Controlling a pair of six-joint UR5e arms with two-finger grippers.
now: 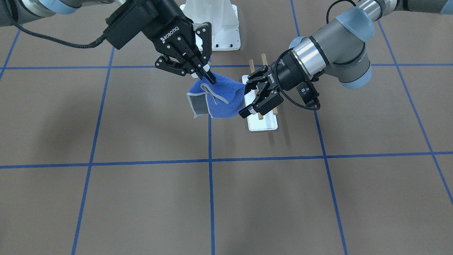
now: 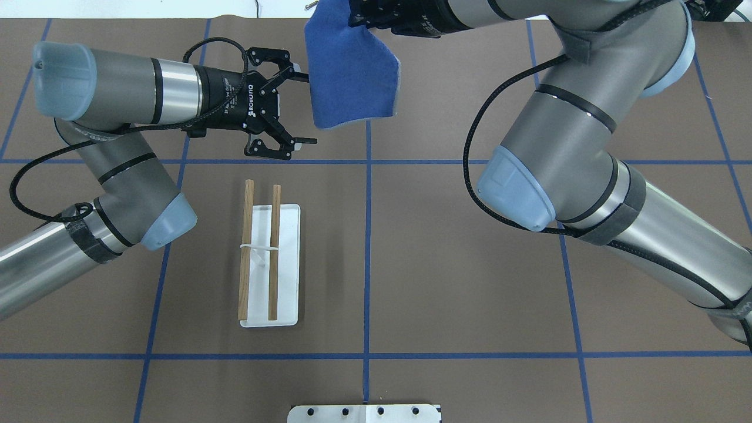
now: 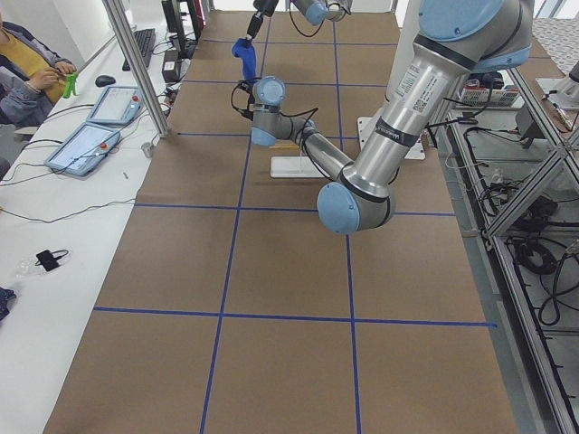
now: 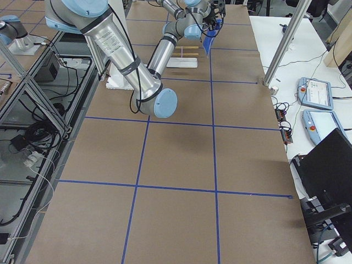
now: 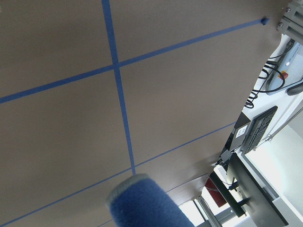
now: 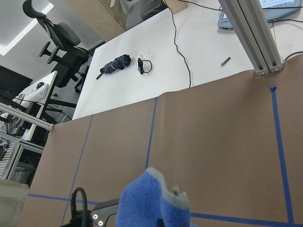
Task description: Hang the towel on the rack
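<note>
Brown paper covers the table, ruled into squares by blue tape lines. Over its far half the right gripper points steeply down from a raised, bent arm. Its fingers are pinched together on an upper fold of the towel, which dangles in the air, blue face out, with a grey-edged corner turned over. The left gripper slants downward and reaches in sideways, the forearm folded back at the elbow. Its jaws stand wide and hold nothing. One fingertip sits right at the towel's side edge, though contact cannot be told. Nearer the robot's base than the left gripper, the rack stands on the table: a white base carrying two wooden rails. The towel hangs beyond the rack's far end, off it and apart from the rails. Past the table a white bench holds a folded umbrella, with an office chair beside it.
</note>
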